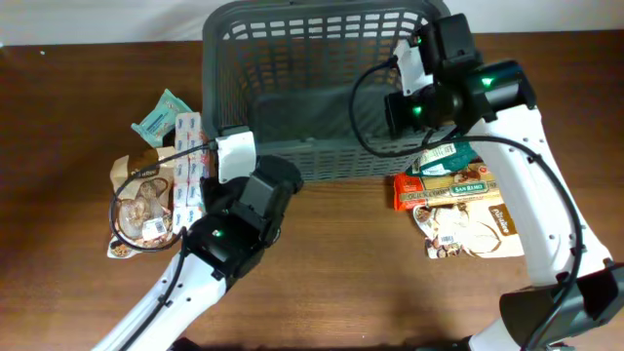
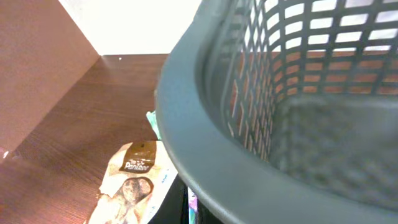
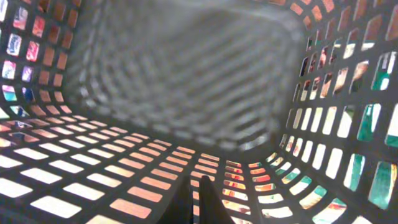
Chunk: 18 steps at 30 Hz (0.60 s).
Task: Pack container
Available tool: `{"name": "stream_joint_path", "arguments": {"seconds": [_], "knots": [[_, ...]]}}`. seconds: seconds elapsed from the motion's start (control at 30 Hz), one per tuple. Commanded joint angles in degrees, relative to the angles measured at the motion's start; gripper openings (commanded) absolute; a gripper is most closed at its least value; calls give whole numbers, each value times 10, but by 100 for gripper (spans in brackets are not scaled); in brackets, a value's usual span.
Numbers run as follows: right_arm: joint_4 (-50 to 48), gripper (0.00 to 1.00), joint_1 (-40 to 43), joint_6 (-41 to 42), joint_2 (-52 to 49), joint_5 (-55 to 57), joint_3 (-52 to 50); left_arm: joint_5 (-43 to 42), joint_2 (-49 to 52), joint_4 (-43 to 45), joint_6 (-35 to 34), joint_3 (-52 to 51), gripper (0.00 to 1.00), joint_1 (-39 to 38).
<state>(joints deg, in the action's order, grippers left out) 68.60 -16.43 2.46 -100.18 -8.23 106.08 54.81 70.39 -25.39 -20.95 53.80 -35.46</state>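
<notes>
The container, a large dark grey basket (image 1: 292,166), stands at the back middle of the table. Nothing shows inside it. Its thick rim fills the left wrist view (image 2: 205,143). My left gripper (image 2: 189,210) is raised outside the basket's near left corner. Only its dark finger edges show at the bottom of the frame, with a thin colourful strip between them. My right gripper (image 3: 199,199) is inside the basket (image 3: 124,186) near its right wall, fingers together and empty.
Left of the basket lie a teal packet (image 1: 161,115), a long white-blue packet (image 1: 187,161) and brown cookie bags (image 1: 141,210), one also in the left wrist view (image 2: 134,180). On the right lie a green packet (image 1: 447,156), an orange box (image 1: 444,187) and a cream bag (image 1: 468,229).
</notes>
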Motion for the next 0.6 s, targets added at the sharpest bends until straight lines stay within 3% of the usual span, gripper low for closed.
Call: {"name": "stream_joint_path", "arguments": {"seconds": [0.0,0.13,0.3,0.43,0.57], "knots": [[11,3,-9,1,6,14,3,-15,3,5,18,4,2,13],[23,3,-8,1,8,15,48,-2,1,14,59,5,2,19],[71,3,-2,0,14,86,201,56,-50,5,67,17,2,5],[105,4,56,-8,15,88,292,-18,-132,-22,67,23,2,8],[131,4,156,-8,13,7,299,-97,-207,-67,67,23,2,43]]}}
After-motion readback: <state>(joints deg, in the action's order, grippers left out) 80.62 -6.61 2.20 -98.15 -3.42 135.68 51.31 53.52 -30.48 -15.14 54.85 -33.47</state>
